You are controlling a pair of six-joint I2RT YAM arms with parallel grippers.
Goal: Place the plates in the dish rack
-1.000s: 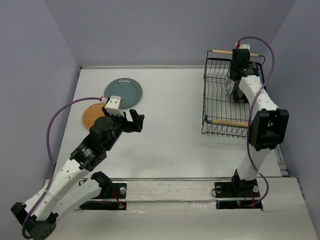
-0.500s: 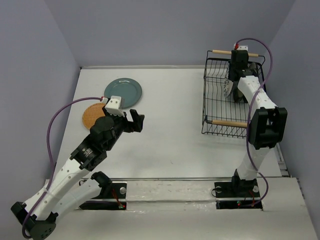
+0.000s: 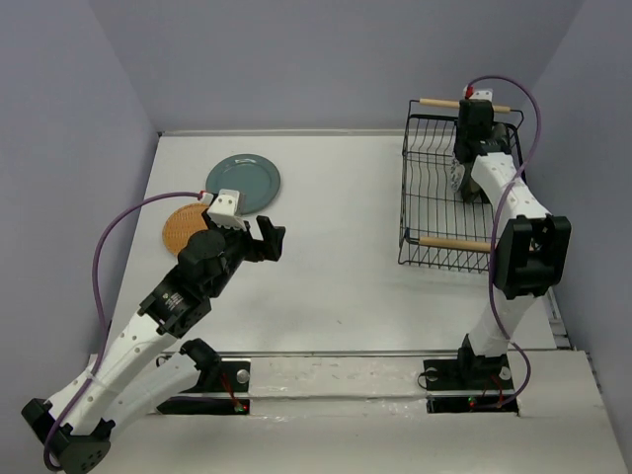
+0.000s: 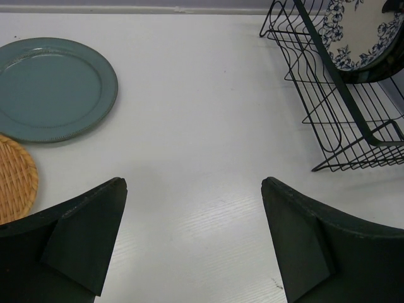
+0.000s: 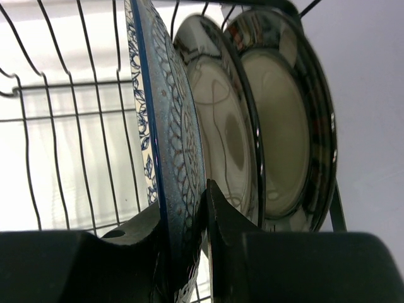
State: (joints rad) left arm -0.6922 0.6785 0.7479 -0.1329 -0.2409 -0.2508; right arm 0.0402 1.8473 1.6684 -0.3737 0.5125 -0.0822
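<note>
- Dish rack [image 3: 433,202], a black wire basket with two wooden rod handles [image 3: 449,243], sits at the far right of the white table [image 3: 336,286].
- Right arm [image 3: 513,212] reaches over the rack's near handle and down into the rack's far half.
- Left arm [image 3: 168,301] stretches over the table well to the left of the rack.
- Teal plate [image 3: 244,183] lies flat on the table, well apart from the rack on its left.
- Flowered plate [image 5: 165,126], white with a blue pattern, stands on edge inside the rack, between the divider wires.
- Two cream plates [image 5: 222,132] with dark rims stand on edge in the rack just beside the flowered plate, one behind the other. The second [image 5: 284,132] is closest to the rack's end wall.
- Orange plate [image 3: 183,227], the smallest, lies flat just beside the teal plate, on the side away from the rack. The left arm partly covers it. Whether the two rims touch cannot be told.
- Right gripper [image 5: 186,214] has its fingers narrow, pinching the rim of the flowered plate inside the rack.
- Left gripper [image 4: 194,183] points toward the rack with its fingers spread wide and nothing between them, above bare table.
</note>
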